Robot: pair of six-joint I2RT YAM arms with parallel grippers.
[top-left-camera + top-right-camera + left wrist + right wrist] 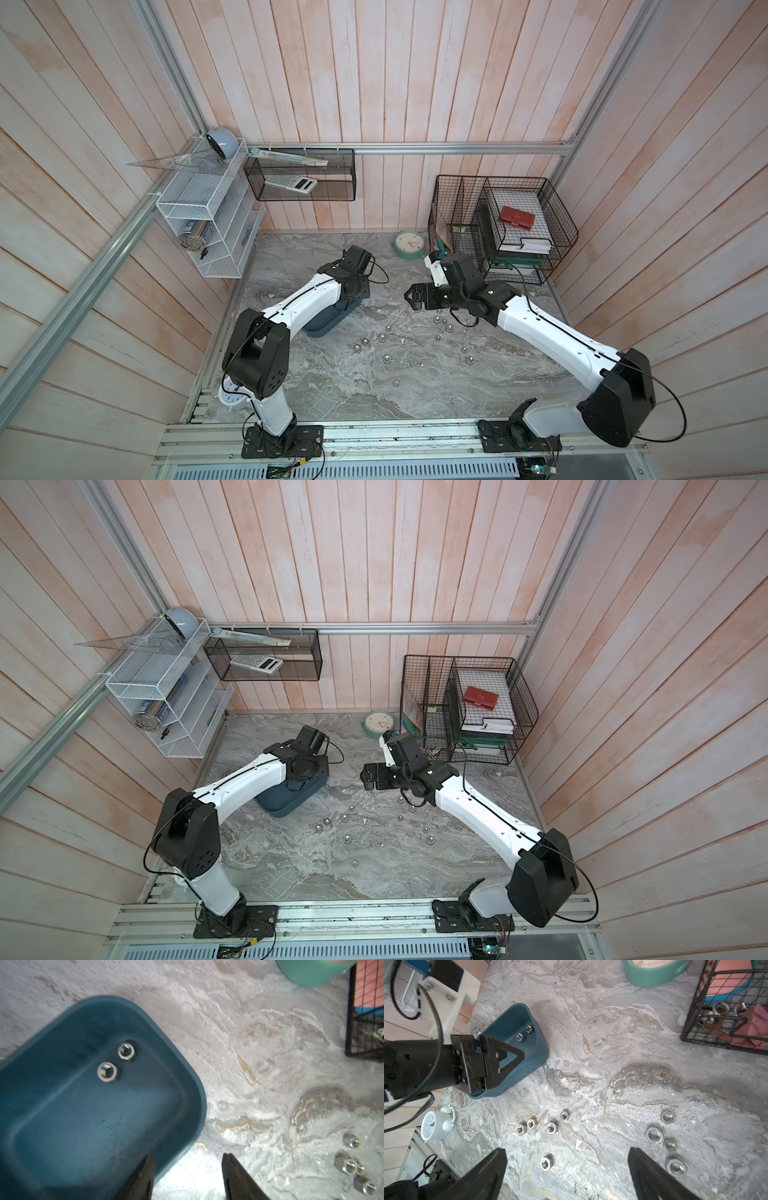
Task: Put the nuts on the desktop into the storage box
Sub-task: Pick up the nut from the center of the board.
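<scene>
left claw (188,1160) released and empty above the storage box (202,1103) near the surface's (259,1053) left edge; two nuts (107,1072) inside. right claw (566,1152) spread wide over loose nuts (551,1128) mid-surface.

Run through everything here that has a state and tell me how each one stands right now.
Storage box: open-topped, flat on the desktop, two nuts inside.
Nuts on the desktop: loose, scattered, not yet boxed.
Left gripper: open, empty, over the box's edge.
Right gripper: wide open, empty, above the loose nuts.
</scene>
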